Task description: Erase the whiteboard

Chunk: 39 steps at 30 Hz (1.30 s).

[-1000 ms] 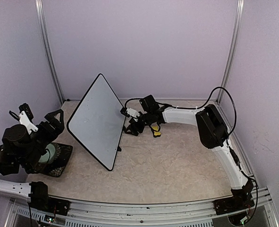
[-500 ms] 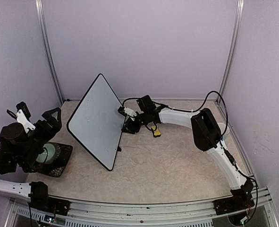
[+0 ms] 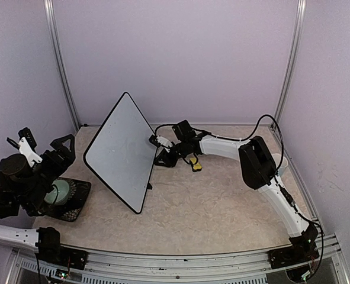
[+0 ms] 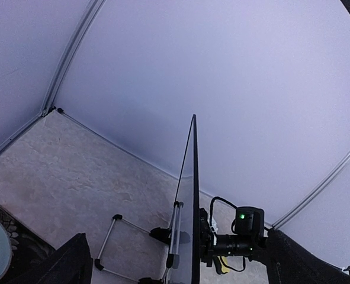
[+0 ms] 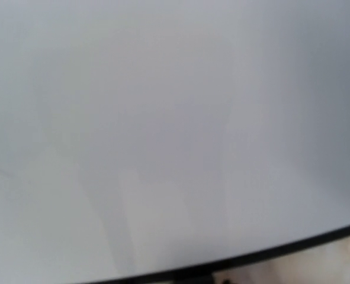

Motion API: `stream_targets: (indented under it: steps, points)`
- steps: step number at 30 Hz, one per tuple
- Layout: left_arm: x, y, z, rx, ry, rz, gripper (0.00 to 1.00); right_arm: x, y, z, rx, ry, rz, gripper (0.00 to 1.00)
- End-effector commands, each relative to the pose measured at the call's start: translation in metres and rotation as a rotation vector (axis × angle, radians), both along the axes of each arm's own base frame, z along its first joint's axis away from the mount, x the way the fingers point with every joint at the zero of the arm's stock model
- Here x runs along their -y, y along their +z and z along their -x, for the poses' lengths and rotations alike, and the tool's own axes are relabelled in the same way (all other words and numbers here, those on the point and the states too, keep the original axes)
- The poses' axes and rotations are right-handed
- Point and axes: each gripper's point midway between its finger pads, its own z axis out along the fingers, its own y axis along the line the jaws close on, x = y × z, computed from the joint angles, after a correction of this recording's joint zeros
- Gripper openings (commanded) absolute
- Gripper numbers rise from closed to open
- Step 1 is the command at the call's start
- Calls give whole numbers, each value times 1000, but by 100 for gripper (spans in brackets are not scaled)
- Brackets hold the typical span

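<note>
The whiteboard (image 3: 121, 151) stands tilted on its stand at the left centre of the table. It appears edge-on in the left wrist view (image 4: 194, 195) and fills the right wrist view (image 5: 163, 118), blurred and nearly blank. My right gripper (image 3: 163, 156) is close against the board's right edge, and its fingers do not show clearly. A small yellow eraser (image 3: 195, 163) lies on the table just to the right of that gripper, also seen as a yellow eraser (image 4: 221, 264) past the board. My left gripper (image 3: 61, 151) hangs far left, away from the board, fingers (image 4: 74, 263) spread wide and holding nothing.
A black tray (image 3: 80, 198) with a pale bowl (image 3: 59, 190) sits under the left arm. The board's metal stand legs (image 4: 112, 236) spread on the table behind it. Walls with metal posts (image 3: 62, 71) enclose the table.
My right arm has reached further left, bringing its gripper up to the board's right edge. The yellow eraser stayed on the table. The left arm drifted slightly left.
</note>
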Motion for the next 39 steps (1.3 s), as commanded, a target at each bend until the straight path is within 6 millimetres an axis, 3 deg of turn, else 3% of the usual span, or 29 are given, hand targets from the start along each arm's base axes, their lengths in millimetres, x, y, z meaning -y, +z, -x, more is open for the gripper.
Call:
stream_targets:
  steps: [1,9,24,28,39]
  points:
    - [-13,11,7,20,-9,41,99,-3,-15,17,-68,28,-1,27]
    - [-16,8,7,21,-7,48,99,-1,-10,21,-27,-3,-7,4]
    - [-19,6,8,21,-14,65,99,-11,8,65,71,-18,12,0]
    - [-19,6,8,21,-13,65,99,-6,3,76,82,-47,17,9]
    - [-18,6,9,21,-27,78,99,-2,-9,51,119,-90,80,33]
